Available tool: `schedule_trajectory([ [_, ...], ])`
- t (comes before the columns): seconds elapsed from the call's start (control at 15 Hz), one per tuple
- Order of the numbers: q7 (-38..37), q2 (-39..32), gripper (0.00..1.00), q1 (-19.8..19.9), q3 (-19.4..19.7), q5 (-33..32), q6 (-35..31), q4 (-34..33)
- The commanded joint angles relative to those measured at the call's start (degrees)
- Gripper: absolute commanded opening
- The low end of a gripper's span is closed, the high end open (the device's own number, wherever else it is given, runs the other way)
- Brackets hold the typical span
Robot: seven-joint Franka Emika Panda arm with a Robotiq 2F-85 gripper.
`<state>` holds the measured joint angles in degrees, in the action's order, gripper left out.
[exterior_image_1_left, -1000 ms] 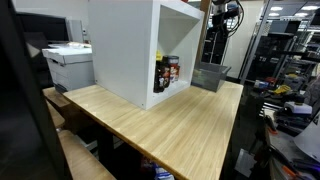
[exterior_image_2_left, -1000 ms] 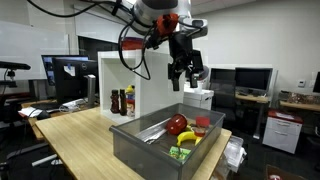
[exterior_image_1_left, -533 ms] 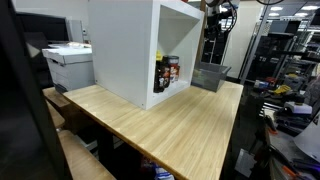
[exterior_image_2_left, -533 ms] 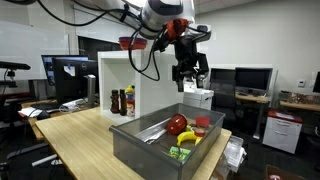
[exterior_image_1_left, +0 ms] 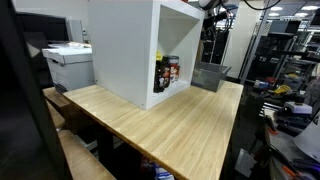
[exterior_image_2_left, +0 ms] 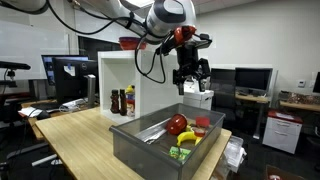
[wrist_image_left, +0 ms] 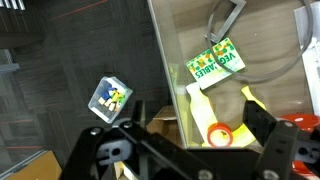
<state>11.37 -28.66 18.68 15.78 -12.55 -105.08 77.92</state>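
My gripper (exterior_image_2_left: 192, 88) hangs open and empty high above the far end of a grey bin (exterior_image_2_left: 140, 140). Inside the bin lie a red fruit (exterior_image_2_left: 177, 124), a banana (exterior_image_2_left: 188, 138), a green packet (exterior_image_2_left: 178, 153) and a red-lidded can (exterior_image_2_left: 202, 124). In the wrist view my gripper (wrist_image_left: 200, 135) looks down over the bin's edge onto a yellow bottle with a red cap (wrist_image_left: 205, 112), the banana (wrist_image_left: 256, 105), the green vegetables packet (wrist_image_left: 216, 62) and a metal utensil (wrist_image_left: 226, 18). Nothing sits between the fingers (wrist_image_left: 262, 125).
A white open cabinet (exterior_image_2_left: 118, 70) with bottles (exterior_image_2_left: 122, 101) stands beside the bin on the wooden table (exterior_image_1_left: 170, 125); it also fills the back of the table (exterior_image_1_left: 130, 45). A white file box (exterior_image_1_left: 70, 65) is behind. On the floor lie a small colourful box (wrist_image_left: 112, 95) and a cardboard box (wrist_image_left: 160, 122).
The arm has come down and shifted a little toward the bin's far end. The jaws have stayed open and the bin's contents have not moved.
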Motion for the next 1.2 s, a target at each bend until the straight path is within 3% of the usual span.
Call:
schedule_trajectory([
  [0.0, 4.71, -2.21, 1.00, 1.42, -1.45, -0.55, 2.14, -3.46],
  [0.6, 13.35, -3.41, 1.00, 4.48, -4.12, 1.30, -6.07, -3.33],
  [1.13, 18.94, -6.10, 1.00, 4.90, -5.47, 0.48, -14.36, -3.39],
])
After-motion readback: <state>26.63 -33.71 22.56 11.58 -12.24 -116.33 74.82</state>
